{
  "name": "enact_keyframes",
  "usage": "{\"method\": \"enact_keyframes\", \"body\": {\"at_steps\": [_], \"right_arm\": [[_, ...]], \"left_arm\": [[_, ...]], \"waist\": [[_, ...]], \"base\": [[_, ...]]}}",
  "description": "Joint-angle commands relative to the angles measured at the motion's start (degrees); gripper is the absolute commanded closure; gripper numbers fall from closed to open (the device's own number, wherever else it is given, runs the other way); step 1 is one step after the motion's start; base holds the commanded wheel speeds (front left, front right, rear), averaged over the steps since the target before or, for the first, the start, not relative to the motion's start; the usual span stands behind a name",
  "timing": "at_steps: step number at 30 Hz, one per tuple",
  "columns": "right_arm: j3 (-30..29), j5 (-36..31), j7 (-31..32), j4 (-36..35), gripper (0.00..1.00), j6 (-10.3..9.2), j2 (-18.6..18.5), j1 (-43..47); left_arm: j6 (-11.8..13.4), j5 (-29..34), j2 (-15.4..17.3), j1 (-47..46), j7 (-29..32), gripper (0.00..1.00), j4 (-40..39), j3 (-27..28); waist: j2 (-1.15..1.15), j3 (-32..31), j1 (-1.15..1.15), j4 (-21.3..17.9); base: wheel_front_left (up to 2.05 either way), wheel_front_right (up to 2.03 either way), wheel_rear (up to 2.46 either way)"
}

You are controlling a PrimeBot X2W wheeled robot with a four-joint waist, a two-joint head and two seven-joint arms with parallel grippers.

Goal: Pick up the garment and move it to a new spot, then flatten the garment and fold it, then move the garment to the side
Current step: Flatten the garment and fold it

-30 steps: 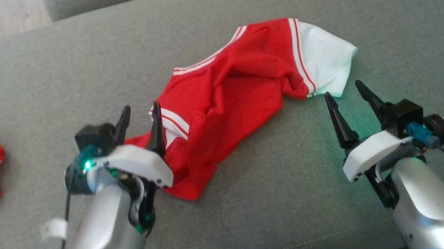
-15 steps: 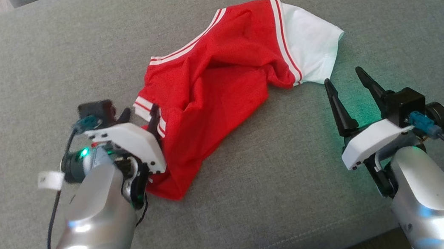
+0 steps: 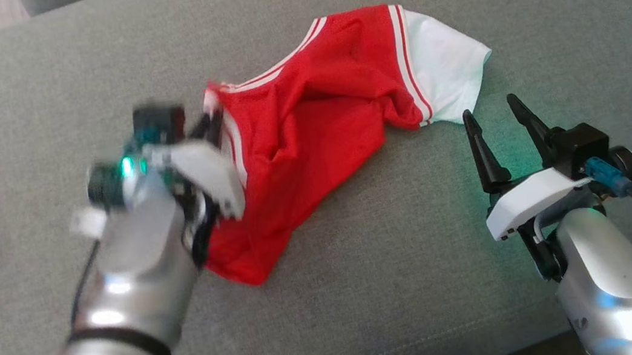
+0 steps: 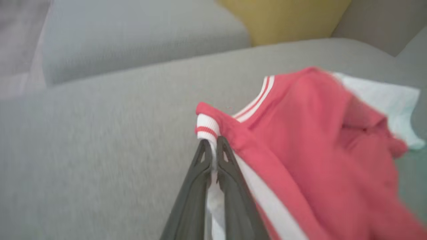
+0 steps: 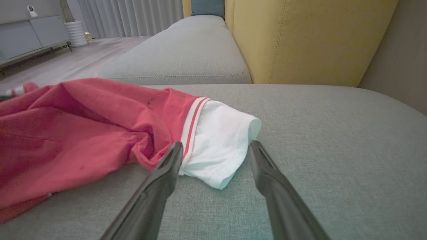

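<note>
garment: the red garment (image 3: 320,116) is lying crumpled mid-cushion on the grey sofa (image 3: 395,265); its striped edge, flat a second ago, is now lifting.
left gripper: the left gripper (image 4: 210,143), spread before, is now pinching that striped edge, forearm reaching forward, blurred.
right gripper: the right gripper (image 3: 489,107) is still hovering, fingers wide, just beside the white sleeve (image 3: 446,78).

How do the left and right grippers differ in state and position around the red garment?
The left gripper is shut on the striped trim of the garment; the right gripper is open and holds nothing. The left gripper touches cloth; the right gripper sits just short of the white sleeve. Both point at the same garment on the grey sofa.
</note>
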Motion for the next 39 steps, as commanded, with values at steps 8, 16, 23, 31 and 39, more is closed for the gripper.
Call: {"method": "enact_keyframes", "body": {"at_steps": [8, 16, 23, 31, 39], "right_arm": [[1.2, 1.9, -0.2, -0.9, 0.00, -0.05, 0.6, 0.8], [2.4, 3.0, -0.2, -0.7, 0.00, -0.05, 0.6, 1.6], [4.6, 4.5, -0.2, -1.9, 0.00, -0.05, 0.6, 0.1], [6.5, 6.3, -0.2, -3.0, 0.00, -0.05, 0.6, -1.9], [4.7, 5.7, -0.2, -3.4, 0.00, -0.05, 0.6, -2.2]], "left_arm": [[-1.8, 3.6, 5.2, -16.0, -0.3, 1.00, -8.6, -0.7], [-2.3, 6.0, 9.8, -23.9, 3.4, 1.00, -13.9, -2.0], [-2.7, 8.3, 13.0, -28.6, 3.3, 1.00, -12.6, -3.4], [2.2, 8.9, 15.2, -29.7, 1.4, 0.00, -5.0, -2.2], [6.1, 5.5, 12.5, -25.1, -2.2, 0.00, 1.1, 0.5]], "waist": [[0.00, -5.0, 0.00, -0.1], [0.00, -6.4, 0.00, -1.2], [0.00, -2.4, 0.00, -4.1], [0.00, 2.3, 0.00, -6.8], [0.00, 3.1, 0.00, -5.2]], "base": [[0.00, 0.00, 0.00], [0.00, 0.00, 0.00], [0.00, 0.00, 0.00], [0.00, 0.00, 0.00], [0.00, 0.00, 0.00]]}}
